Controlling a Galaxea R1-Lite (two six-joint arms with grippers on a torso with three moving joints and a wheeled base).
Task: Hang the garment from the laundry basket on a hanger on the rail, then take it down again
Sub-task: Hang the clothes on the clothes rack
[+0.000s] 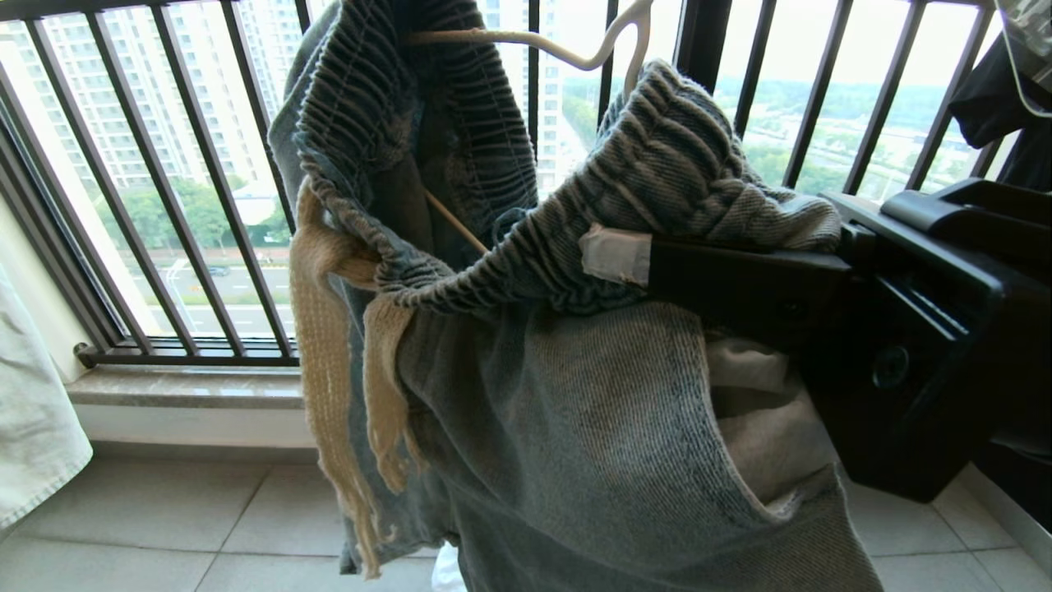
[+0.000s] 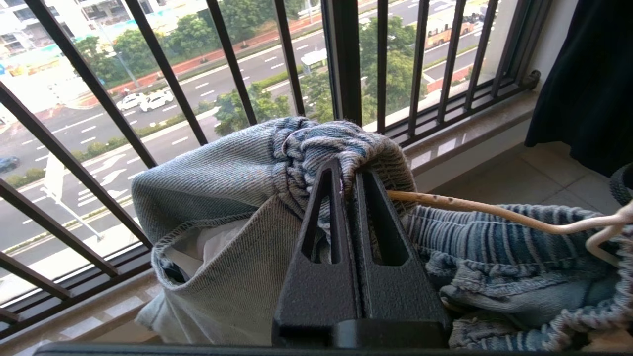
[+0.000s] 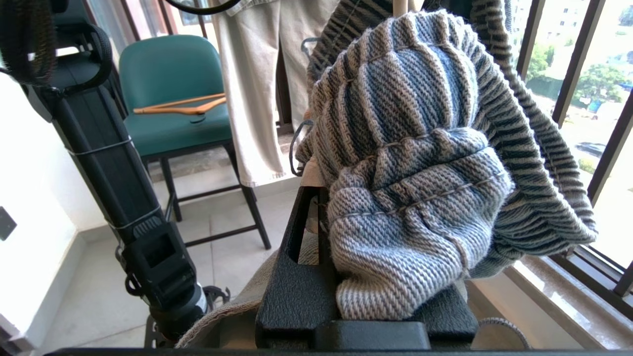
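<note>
While the shorts point(image 1: 567, 411) are already out of the basket and up at the window railing point(image 1: 164, 205), you are somewhere in the middle of the job, not at either end. The hanger point(image 1: 534, 41) is threaded into the waistband: one cream arm comes out of the ribbed elastic in the left wrist view, and its neck rises past the top of the head view. Whether the hook sits on the rail you cannot tell, since neither the rail nor the basket is in sight.

Your left gripper point(image 2: 346, 170) has its fingers pressed together on a bunched fold of waistband beside that hanger arm. Your right gripper point(image 1: 616, 255) comes in from the right and pinches the other side of the waistband (the ribbed cloth drapes right over its fingers in its own wrist view).

So the pick-up looks done and the hanger is in. What is left, by my judgement, is either settling the shorts on the hanger at the rail or working them off it; both grips suit either.
</note>
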